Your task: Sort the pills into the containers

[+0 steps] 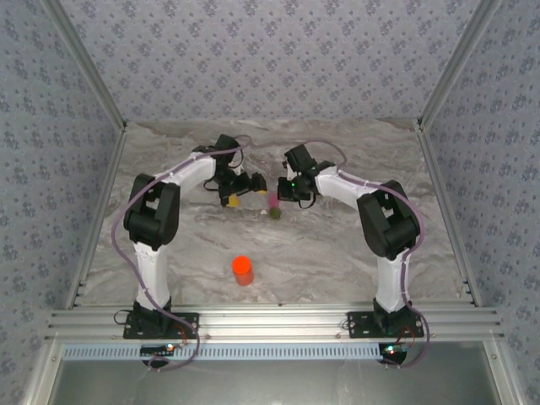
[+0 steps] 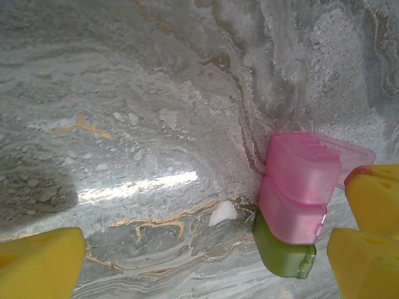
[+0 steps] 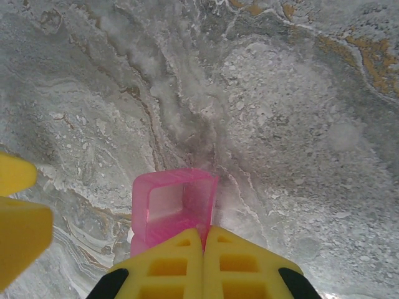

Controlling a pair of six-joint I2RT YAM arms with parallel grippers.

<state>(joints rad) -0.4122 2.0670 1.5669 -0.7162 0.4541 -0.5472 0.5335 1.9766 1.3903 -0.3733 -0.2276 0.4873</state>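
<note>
The containers lie on the marble: two translucent pink compartments joined to an olive-green one. In the top view they lie between the two grippers. One white pill rests on the table, just left of where pink meets green. My left gripper stands open, its yellow fingers wide apart on either side of the pill and box. My right gripper is shut on the thin pink lid, and the pink compartment in front of it is open and looks empty.
An orange-red cylindrical bottle stands upright on the table near the front, between the two arm bases. Patterned walls close off the back and sides. A metal rail runs along the near edge.
</note>
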